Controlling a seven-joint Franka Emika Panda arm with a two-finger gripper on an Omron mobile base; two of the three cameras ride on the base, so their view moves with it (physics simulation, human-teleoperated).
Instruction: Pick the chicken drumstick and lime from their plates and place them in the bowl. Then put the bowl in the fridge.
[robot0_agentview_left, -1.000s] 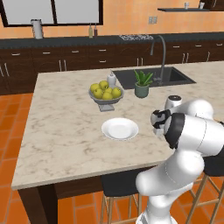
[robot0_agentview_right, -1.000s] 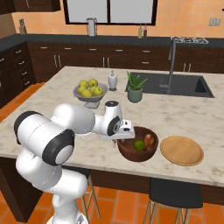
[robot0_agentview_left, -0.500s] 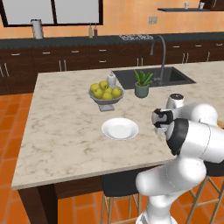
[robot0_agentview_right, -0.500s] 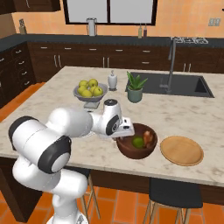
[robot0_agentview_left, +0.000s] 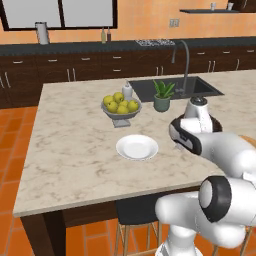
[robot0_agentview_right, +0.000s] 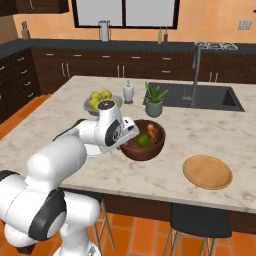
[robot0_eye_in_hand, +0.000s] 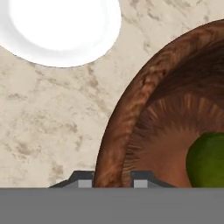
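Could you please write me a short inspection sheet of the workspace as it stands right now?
Surface: marble island counter, with a sink set in its far side.
Job's things: dark wooden bowl holds the lime and the chicken drumstick; white plate and wooden plate both bare. Fridge: nothing seen.
Clutter: grey pedestal dish of yellow-green fruit, potted plant, small white bottle.
Grippers: gripper shut on the bowl's rim, one finger on each side of the wall.
Cables: nothing seen.
Surroundings: dark cabinets, orange walls and floor tiles, stools under the island.
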